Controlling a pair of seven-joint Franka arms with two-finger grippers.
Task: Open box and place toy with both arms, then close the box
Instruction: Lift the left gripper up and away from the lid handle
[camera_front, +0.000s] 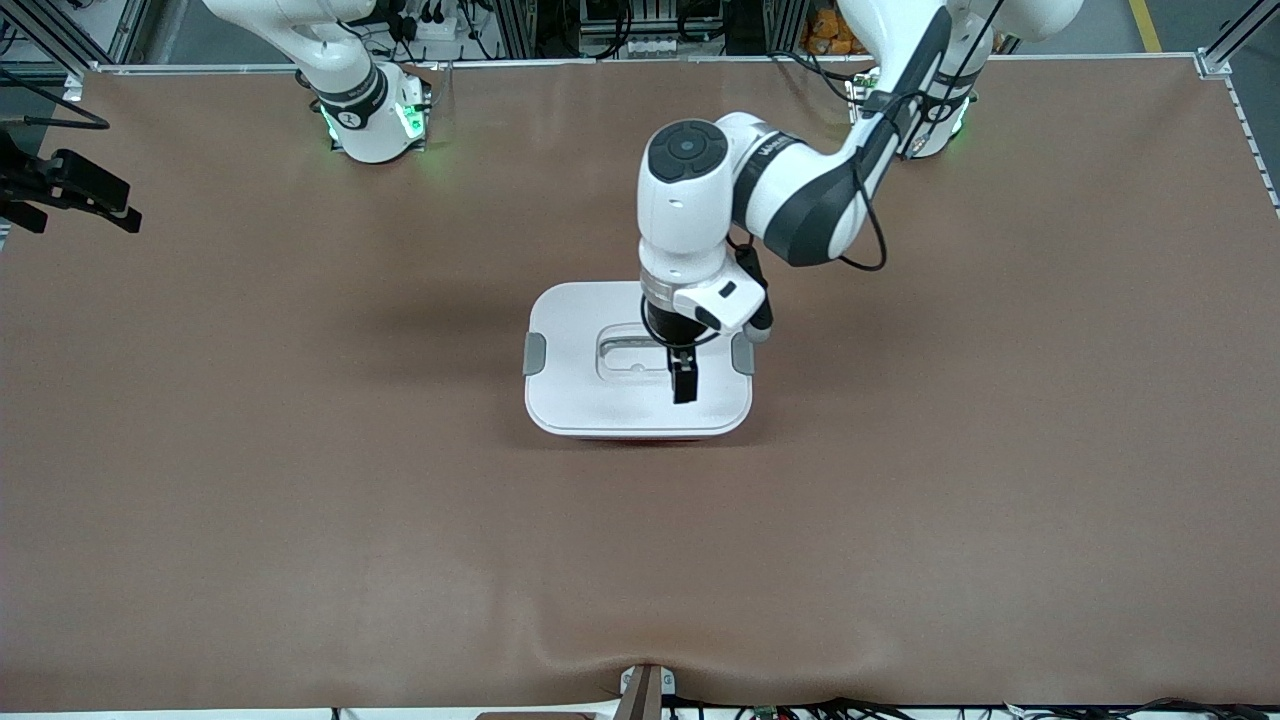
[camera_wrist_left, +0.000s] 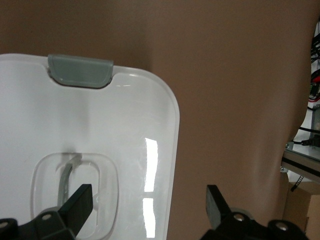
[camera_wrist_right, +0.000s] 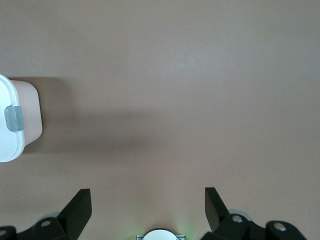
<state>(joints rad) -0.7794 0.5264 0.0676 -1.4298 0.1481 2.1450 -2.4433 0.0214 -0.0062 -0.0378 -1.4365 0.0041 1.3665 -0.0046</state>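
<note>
The box (camera_front: 580, 385) stands in the middle of the table with its white lid on. A grey clip (camera_front: 534, 352) sits at each short side, and the clear handle (camera_front: 628, 355) is recessed in the lid. A strip of the pink base (camera_front: 640, 436) shows under the lid. My left gripper (camera_front: 682, 372) is open just above the lid, and in the left wrist view (camera_wrist_left: 149, 195) one finger (camera_wrist_left: 80, 197) is over the handle recess (camera_wrist_left: 75, 195). My right gripper (camera_wrist_right: 145, 197) is open and empty, high over bare table near its base, with the box (camera_wrist_right: 27, 110) off to one side. The toy is out of view.
The brown table cover (camera_front: 900, 500) spreads wide around the box. My right gripper (camera_front: 70, 190) juts in at the right arm's end of the table. Cables and frames line the table edge by the arm bases.
</note>
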